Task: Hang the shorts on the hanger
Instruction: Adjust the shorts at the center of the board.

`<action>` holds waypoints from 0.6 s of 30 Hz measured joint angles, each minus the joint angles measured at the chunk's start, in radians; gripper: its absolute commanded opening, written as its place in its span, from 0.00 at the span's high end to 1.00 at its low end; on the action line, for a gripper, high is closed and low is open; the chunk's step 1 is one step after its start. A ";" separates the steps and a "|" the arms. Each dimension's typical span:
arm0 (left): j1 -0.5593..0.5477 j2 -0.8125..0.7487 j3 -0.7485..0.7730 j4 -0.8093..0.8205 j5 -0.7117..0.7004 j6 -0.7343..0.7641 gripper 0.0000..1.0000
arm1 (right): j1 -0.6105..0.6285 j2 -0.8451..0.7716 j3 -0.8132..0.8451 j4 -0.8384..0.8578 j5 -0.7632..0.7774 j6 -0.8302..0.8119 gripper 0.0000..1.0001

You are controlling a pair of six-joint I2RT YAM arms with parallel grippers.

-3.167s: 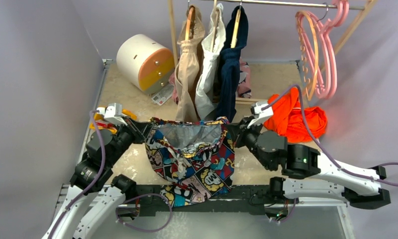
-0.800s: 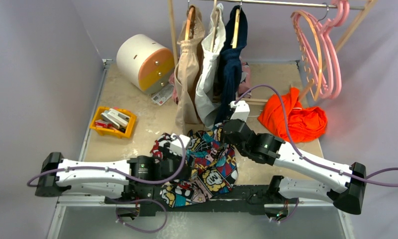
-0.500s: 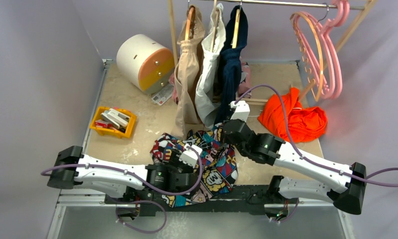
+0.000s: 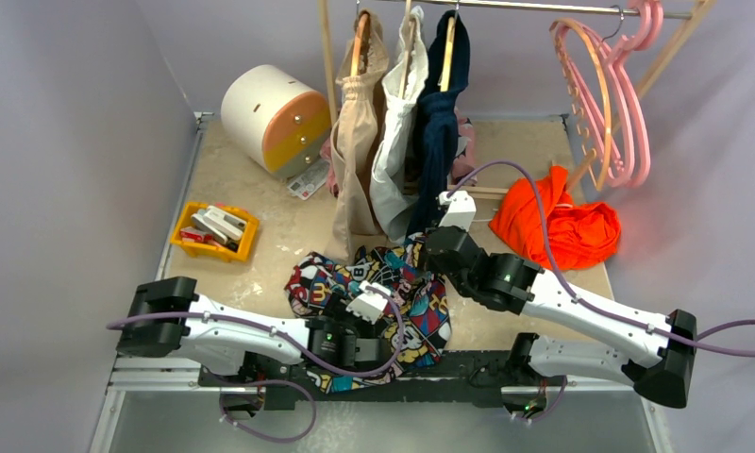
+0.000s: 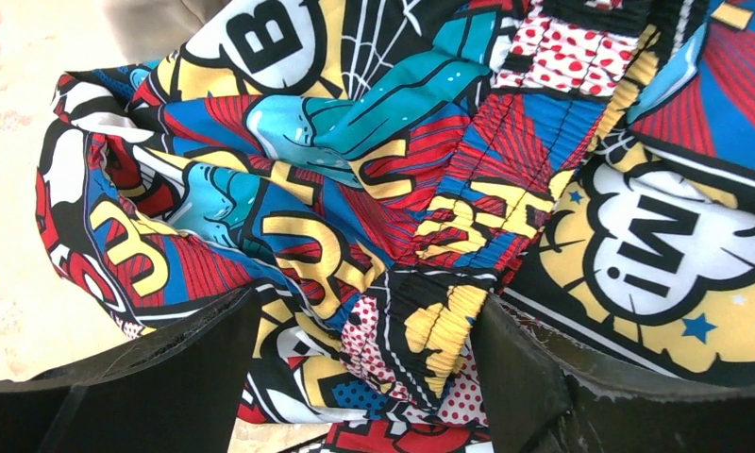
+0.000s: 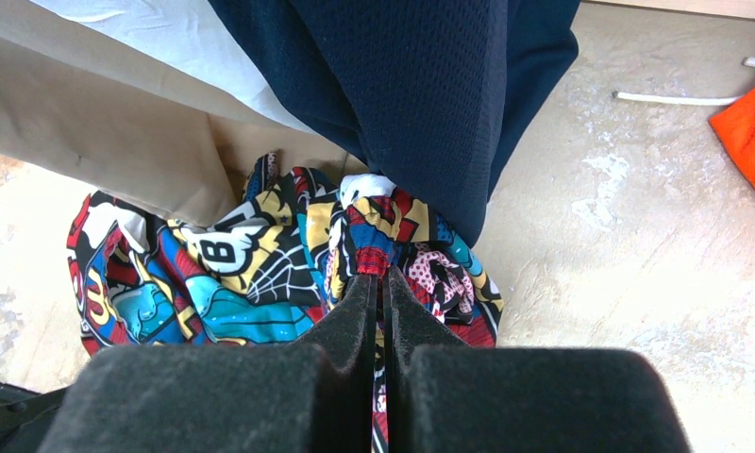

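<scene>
The comic-print shorts [image 4: 407,307] lie crumpled on the table near its front edge, just below the hung clothes. My right gripper [image 6: 378,278] is shut on a bunched red-and-blue fold at their far edge [image 6: 260,274], under the navy garment; in the top view the right gripper [image 4: 423,250] sits at the shorts' upper right. My left gripper [image 5: 364,368] is open, its fingers [image 5: 166,377] on either side of a ridge of gathered waistband on the shorts [image 5: 355,170]; seen from above, the left gripper [image 4: 393,288] is over their middle. The peach hanger [image 4: 602,104] hangs on the rail at the far right.
Beige, white and navy garments [image 4: 393,132] hang on wooden hangers at the back centre. Pink hangers [image 4: 633,123] share the rail on the right. An orange garment [image 4: 558,222] lies at the right, a yellow bin [image 4: 213,231] at the left, a white-and-orange drawer drum [image 4: 270,118] behind.
The shorts, earlier held spread between both grippers, now lie bunched. My left arm has swung right along the front edge over the shorts and its jaws have widened. The right arm has moved lower.
</scene>
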 measured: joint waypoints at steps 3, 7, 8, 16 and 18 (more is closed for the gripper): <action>0.000 0.023 0.006 -0.010 0.000 -0.008 0.21 | -0.001 -0.001 0.000 0.000 0.000 0.000 1.00; 0.000 0.016 0.014 -0.018 0.000 -0.011 0.24 | -0.002 -0.002 0.000 -0.001 0.000 0.000 1.00; 0.000 0.011 0.014 -0.019 0.000 -0.011 0.25 | -0.002 -0.002 0.000 -0.001 0.000 0.000 1.00; -0.001 0.005 0.014 -0.025 0.008 -0.019 0.52 | -0.005 -0.002 0.000 -0.001 0.000 -0.001 1.00; -0.001 0.009 0.014 -0.027 0.006 -0.029 0.64 | -0.005 -0.002 0.000 -0.001 -0.003 -0.005 1.00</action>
